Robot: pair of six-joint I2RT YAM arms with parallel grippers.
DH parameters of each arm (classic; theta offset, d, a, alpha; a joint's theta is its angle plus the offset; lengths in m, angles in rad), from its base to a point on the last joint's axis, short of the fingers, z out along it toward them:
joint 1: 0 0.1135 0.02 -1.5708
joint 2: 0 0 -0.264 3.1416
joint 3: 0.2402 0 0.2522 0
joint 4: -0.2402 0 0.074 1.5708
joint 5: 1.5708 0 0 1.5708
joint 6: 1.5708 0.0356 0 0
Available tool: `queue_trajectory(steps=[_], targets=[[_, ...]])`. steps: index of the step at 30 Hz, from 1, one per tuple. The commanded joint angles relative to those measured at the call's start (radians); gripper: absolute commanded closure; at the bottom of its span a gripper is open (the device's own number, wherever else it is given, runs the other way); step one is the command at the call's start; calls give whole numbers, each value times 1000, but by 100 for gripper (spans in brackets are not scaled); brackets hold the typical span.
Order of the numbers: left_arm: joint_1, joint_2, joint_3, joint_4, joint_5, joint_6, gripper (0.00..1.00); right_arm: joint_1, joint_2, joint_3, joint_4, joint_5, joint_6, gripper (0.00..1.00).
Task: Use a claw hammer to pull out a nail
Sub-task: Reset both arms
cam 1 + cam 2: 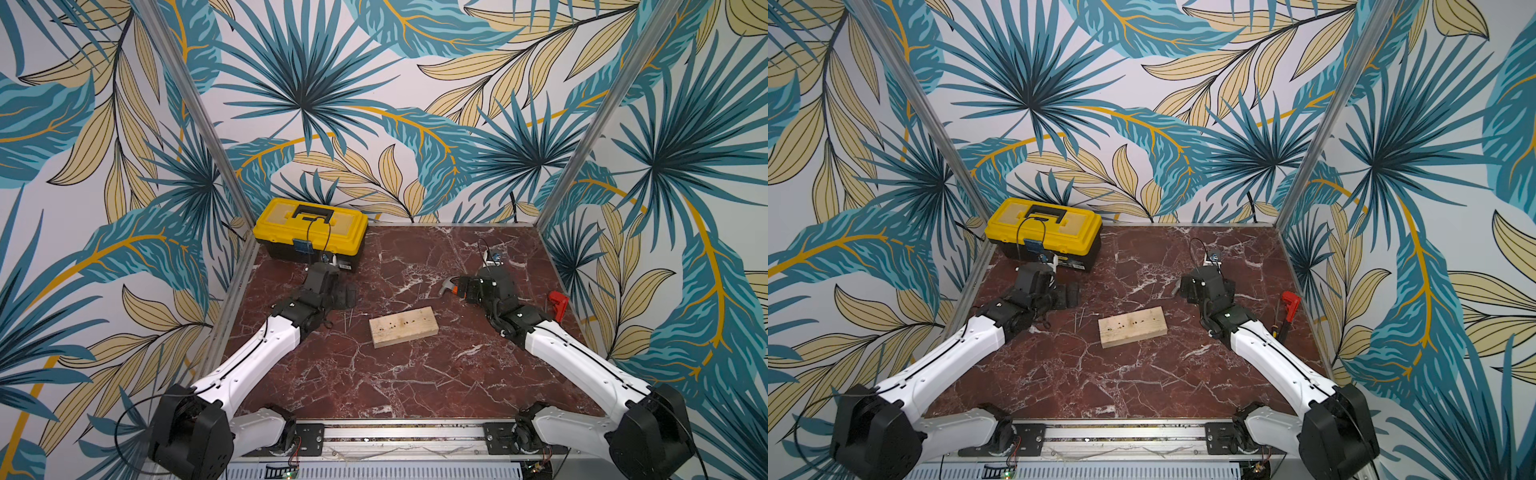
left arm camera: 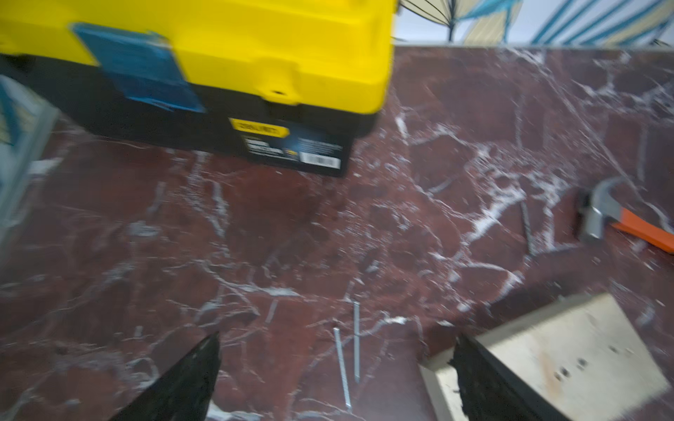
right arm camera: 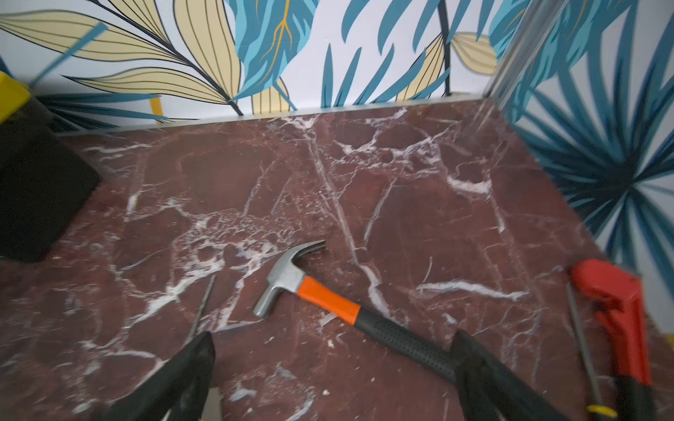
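Just right of centre in a top view we've got the claw hammer [image 1: 448, 286] flat on the table [image 1: 415, 374], head frame-left, shaft running under the right gripper [image 3: 333, 340]. Fingers wide open, nothing held. left gripper [image 2: 337, 340] open too, well apart, so R arm's nearer.

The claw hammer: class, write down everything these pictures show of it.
The claw hammer is small, with a shiny silver metal head: a blunt striking face and a curved forked claw. Its shaft is orange by the head, then black and textured. It lies flat on the red marble table, ungripped. The right gripper hangs open over the handle's end, one finger hiding it; contact there cannot be judged.
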Motion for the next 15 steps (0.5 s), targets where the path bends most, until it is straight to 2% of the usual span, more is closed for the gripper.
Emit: queue_trajectory(steps=[1, 4, 8, 10, 12, 15], targets=[[81, -42, -97, 168, -129, 97, 0, -5, 48, -54, 214, 141, -224, 1], [147, -39, -182, 286, -178, 143, 1, -47, 122, -65, 296, 189, -234, 1], [248, 24, -273, 478, -190, 132, 0, -144, 161, -167, 478, 152, -182, 0], [286, 70, -298, 573, -159, 136, 1, -166, 159, -180, 521, 141, -178, 0], [301, 122, -313, 662, -166, 157, 0, -172, 171, -217, 650, 139, -240, 0], [311, 189, -327, 761, -169, 158, 1, -206, 182, -189, 598, 136, -220, 1]])
